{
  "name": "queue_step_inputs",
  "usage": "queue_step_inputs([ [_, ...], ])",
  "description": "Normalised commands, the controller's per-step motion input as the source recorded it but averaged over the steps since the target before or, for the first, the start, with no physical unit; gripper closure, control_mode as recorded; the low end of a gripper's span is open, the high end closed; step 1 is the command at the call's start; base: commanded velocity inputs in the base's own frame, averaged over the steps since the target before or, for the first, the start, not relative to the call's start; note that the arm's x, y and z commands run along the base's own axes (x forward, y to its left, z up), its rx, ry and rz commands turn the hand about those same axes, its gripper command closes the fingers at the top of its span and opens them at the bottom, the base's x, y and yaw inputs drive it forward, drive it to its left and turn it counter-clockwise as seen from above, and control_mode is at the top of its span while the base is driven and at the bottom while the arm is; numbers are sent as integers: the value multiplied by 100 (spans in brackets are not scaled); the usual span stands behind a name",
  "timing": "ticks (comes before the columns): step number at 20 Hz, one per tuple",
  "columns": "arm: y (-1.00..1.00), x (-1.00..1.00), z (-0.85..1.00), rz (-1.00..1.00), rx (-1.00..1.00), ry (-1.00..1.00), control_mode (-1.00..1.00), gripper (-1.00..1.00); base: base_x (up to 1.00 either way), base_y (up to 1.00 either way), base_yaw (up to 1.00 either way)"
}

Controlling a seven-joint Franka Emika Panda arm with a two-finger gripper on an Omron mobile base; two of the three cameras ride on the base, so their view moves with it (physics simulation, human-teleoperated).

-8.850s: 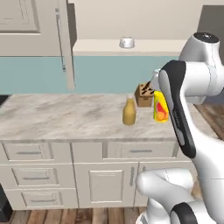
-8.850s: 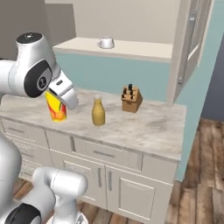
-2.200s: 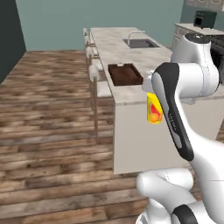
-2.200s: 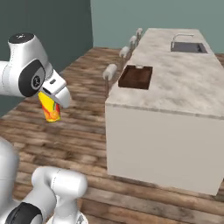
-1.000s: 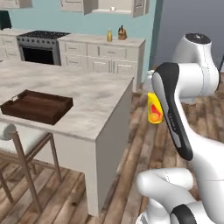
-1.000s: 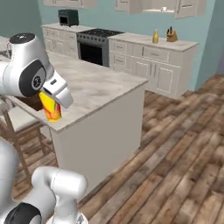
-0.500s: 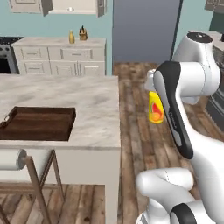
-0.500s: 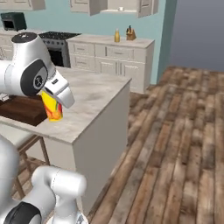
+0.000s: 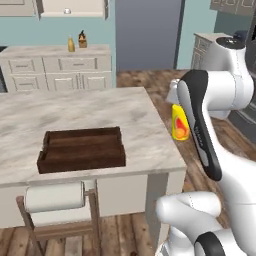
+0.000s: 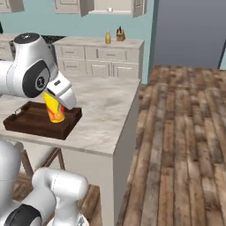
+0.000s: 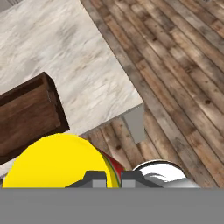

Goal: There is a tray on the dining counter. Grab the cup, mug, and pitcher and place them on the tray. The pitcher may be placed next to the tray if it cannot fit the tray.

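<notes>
Left base view: dining counter (image 9: pixel 100 115) across the middle, beige marbled top; tray (image 9: pixel 81 148) lying near its front edge, bare inside, low rims all round. Wall counter (image 9: pixel 55 51) far behind, pitcher (image 9: pixel 71 44) upright on it, just beside a knife block (image 9: pixel 82 39). Higher up, on the ledge between the wall cabinets, a small pale vessel (image 9: pixel 67 11), probably the mug, too small to be sure. Nearer the camera, cup (image 9: pixel 180 123) carried upright in the air off the counter's end, well apart from the tray, over bare floor. Gripper (image 10: pixel 56 107) clamped on the cup, fingers pinching one wall at the rim, one inside and one outside. Risks from here: loosening the hold before reaching over the stone, dropping the cup to the floor; coming in too low and striking the counter edge or the tray's rim, tipping the cup; setting down half on a rim, leaving it tilted.
</notes>
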Motion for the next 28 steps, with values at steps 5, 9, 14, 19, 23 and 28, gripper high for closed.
queue_step_inputs([
  [5,0,0,0,0,0,0,100,100,0,100,-10],
  [9,0,0,0,0,0,0,100,100,1,40,-1],
  [14,0,0,0,0,0,0,100,100,33,12,-1],
  [19,0,0,0,0,0,0,100,100,50,6,-2],
  [23,0,0,0,0,0,0,100,100,34,1,0],
  [28,3,8,-4,0,0,0,-100,100,22,0,0],
])
